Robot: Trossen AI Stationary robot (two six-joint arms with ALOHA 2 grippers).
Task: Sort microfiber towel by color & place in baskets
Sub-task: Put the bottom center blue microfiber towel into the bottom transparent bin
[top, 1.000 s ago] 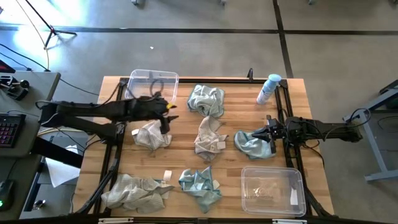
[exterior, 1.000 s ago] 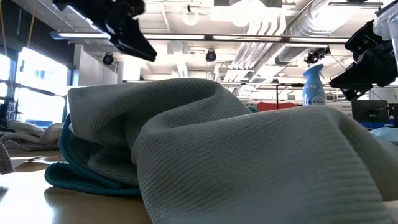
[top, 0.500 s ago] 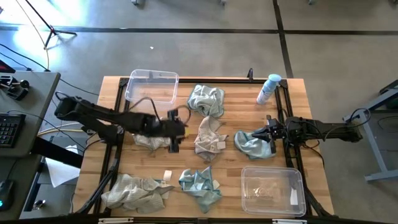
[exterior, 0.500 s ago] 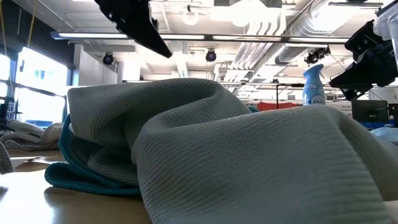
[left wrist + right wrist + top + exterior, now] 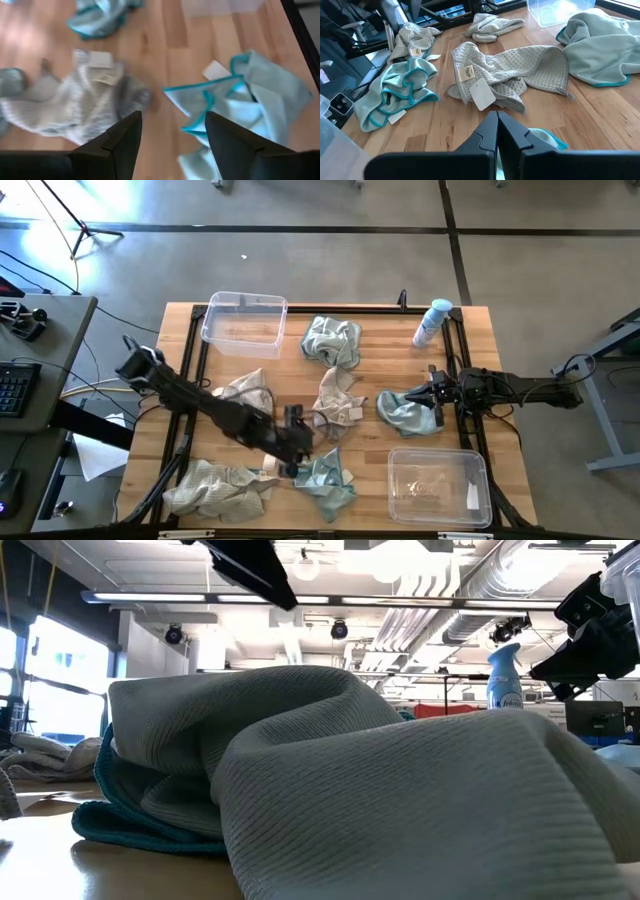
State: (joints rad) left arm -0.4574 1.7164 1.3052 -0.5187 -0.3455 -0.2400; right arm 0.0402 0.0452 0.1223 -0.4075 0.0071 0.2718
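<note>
The left gripper [image 5: 293,442] hung over the middle of the table [image 5: 370,435], between the centre beige-grey towel [image 5: 335,402] and the near teal towel [image 5: 322,477]. Its fingers [image 5: 117,140] stood apart and held nothing; the left wrist view showed bare wood between them, with the beige-grey towel on one side and the teal towel on the other.

The right gripper [image 5: 437,400] hung over the right side of the table, at the edge of the right-hand teal towel [image 5: 405,413]. Its fingers [image 5: 496,135] were pressed together, and a teal hem showed just beside them; whether they pinched that cloth could not be told.

Farther out, a pale teal towel [image 5: 332,340] lay at the far centre, a beige-grey towel [image 5: 240,393] lay left of centre partly under the left arm, and another beige-grey towel [image 5: 217,486] lay at the near left corner. One clear basket [image 5: 243,322] stood at the far left. The second basket [image 5: 438,486] stood at the near right and bore a white label. A spray bottle [image 5: 432,322] stood at the far right
</note>
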